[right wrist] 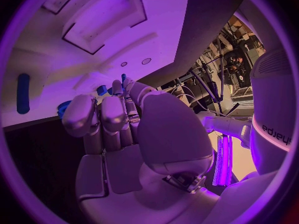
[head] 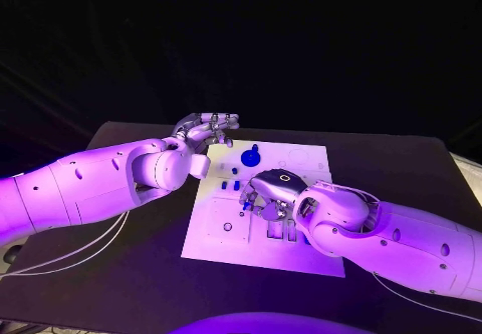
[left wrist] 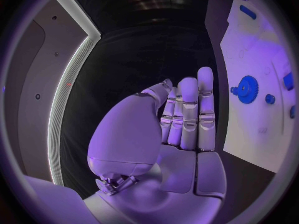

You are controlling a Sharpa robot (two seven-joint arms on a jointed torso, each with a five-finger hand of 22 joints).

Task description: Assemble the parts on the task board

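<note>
The white task board [head: 317, 259] lies in the middle of the black table. My right hand [head: 269, 193] hovers low over the board's middle with its fingers curled down. They pinch a small blue part [head: 246, 203], whose tip shows past the fingertips [right wrist: 122, 77]. My left hand [head: 208, 129] is raised over the board's far left corner; its fingers [left wrist: 189, 115] stand straight and together, holding nothing. A blue gear [head: 251, 157] [left wrist: 247, 89] sits near the board's far edge, close to the left hand. Two short blue pegs [head: 230, 185] stand just left of the right hand.
A rectangular recess [head: 229, 223] lies on the board's right half. Empty slots sit near the right forearm. A long blue bar [left wrist: 247, 11] lies on the board. Bare black table [head: 131, 278] surrounds the board.
</note>
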